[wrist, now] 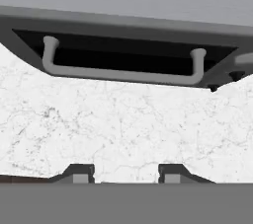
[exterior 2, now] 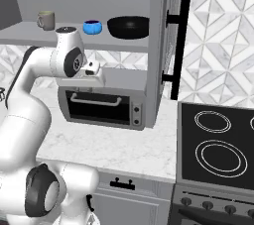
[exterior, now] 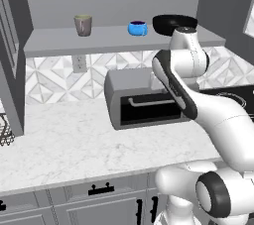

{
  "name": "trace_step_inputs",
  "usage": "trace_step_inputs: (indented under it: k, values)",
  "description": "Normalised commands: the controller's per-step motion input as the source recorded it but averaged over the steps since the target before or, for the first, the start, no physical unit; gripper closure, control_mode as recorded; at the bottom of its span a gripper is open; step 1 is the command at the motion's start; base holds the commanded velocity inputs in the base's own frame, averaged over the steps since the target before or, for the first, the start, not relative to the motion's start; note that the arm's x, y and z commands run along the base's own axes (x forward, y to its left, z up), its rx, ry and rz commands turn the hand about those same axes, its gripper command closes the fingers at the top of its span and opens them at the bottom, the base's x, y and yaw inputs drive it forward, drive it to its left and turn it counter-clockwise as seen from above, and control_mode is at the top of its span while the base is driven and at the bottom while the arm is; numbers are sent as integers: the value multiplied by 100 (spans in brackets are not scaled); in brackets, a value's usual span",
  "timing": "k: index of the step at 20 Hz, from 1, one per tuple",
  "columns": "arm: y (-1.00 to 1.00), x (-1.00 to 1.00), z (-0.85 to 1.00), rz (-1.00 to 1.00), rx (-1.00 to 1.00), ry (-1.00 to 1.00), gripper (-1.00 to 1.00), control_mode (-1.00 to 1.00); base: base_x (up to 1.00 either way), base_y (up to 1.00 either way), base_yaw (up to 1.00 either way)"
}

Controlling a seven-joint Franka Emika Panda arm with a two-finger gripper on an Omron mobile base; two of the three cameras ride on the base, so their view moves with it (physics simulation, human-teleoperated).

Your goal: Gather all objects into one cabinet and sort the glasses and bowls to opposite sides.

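On the open cabinet's long shelf (exterior: pixel 54 40) a grey-beige mug (exterior: pixel 83 25) (exterior 2: pixel 46 20) stands at the left. The small blue bowl (exterior: pixel 137 28) (exterior 2: pixel 92 27) sits right of centre, close beside the wide black bowl (exterior: pixel 171 23) (exterior 2: pixel 129 27). My arm bends up in front of the shelf, below the bowls. In the hand view my gripper (wrist: pixel 126 172) points down at the white counter just before the toaster oven. It is open, its two fingertips (wrist: pixel 79 172) apart with nothing between them.
A grey toaster oven (exterior: pixel 134 102) (exterior 2: pixel 99 102) with a bar handle (wrist: pixel 123 72) sits on the marble counter (exterior: pixel 64 144) under the shelf. The cabinet's right door (exterior 2: pixel 158 45) stands open, edge-on, with a black handle (exterior 2: pixel 181 45). A black stovetop (exterior 2: pixel 218 144) lies to the right, a wire rack (exterior: pixel 5 130) far left.
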Motion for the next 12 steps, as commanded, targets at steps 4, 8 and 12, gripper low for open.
trace_step_inputs:
  k: [4,8,12]
  values:
    - [0,-31,42,0,0,-32,-100,-100,0,0,0]
    - [0,-53,89,0,0,-61,-100,-100,0,0,0]
    - [0,-61,74,0,0,-48,-100,-100,0,0,0]
